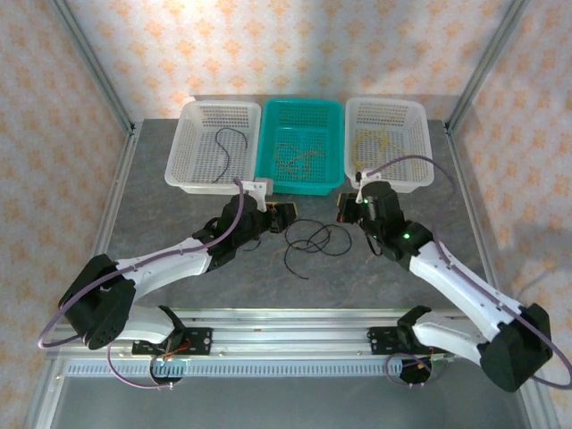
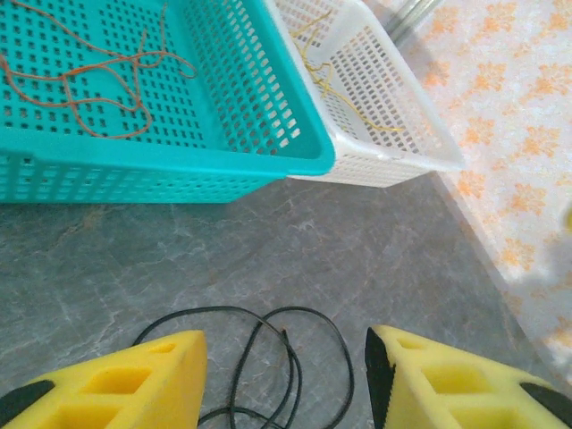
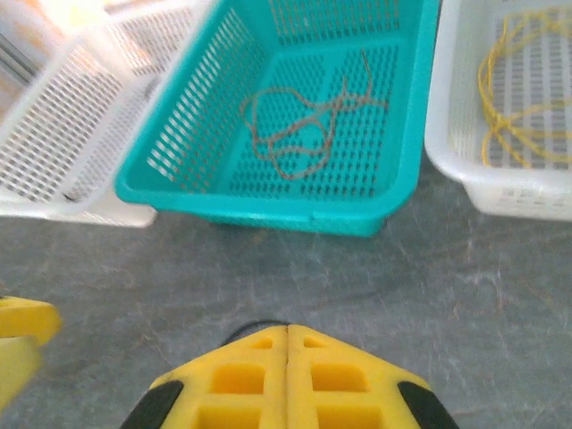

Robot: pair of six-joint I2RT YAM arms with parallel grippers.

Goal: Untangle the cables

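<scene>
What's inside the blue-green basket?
A tangled orange-brown cable lies on the floor of the teal basket. Nothing else shows inside; the table beneath it is covered.

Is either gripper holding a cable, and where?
Left gripper: open, raised well above the table, holding nothing. Right gripper: shut, holding nothing.

Desk (image 1: 447, 214): grey surface with a marbled pattern. Three perforated baskets are set directly on it in a row along the far edge, standing side by side. The left white basket (image 1: 181, 154), the teal basket (image 1: 299, 185) in the middle and the right white basket (image 1: 422, 147) are recorded. One black cable (image 1: 315, 239) is laid loose on the desk in front of the teal basket, in several overlapping loops, apart from all three baskets. An aluminium rail (image 1: 295, 318) is noted along the near edge.
</scene>
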